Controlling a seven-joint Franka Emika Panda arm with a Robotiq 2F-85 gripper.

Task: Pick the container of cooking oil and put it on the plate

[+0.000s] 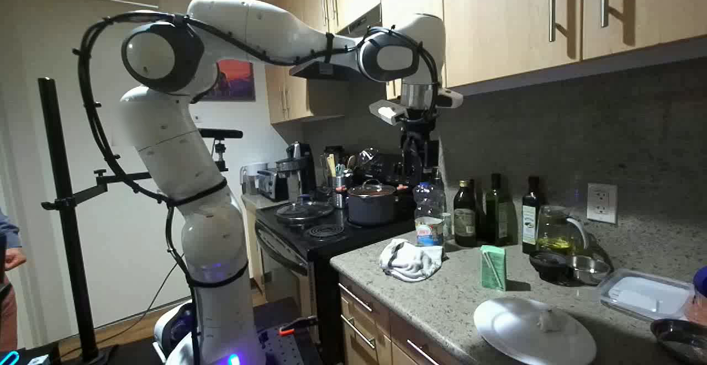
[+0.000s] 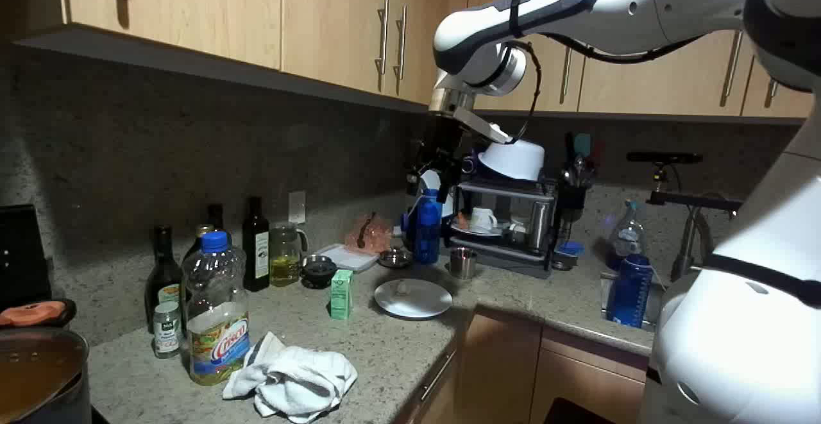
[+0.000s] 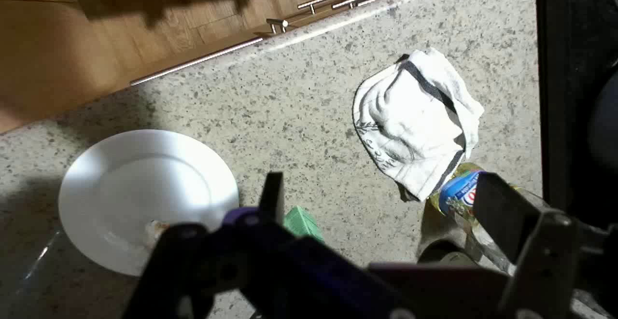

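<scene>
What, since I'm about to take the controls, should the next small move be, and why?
I'd probably slide the open jaws toward the Crisco bottle before lowering. It stands upright on the counter, not yet on the plate; in the wrist view, the jaws are spread apart and the bottle lies toward the picture's right, partly hidden behind one jaw, not centred between them.

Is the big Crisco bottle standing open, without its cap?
No, in an exterior view a blue cap sits on top of the Crisco bottle.
</scene>
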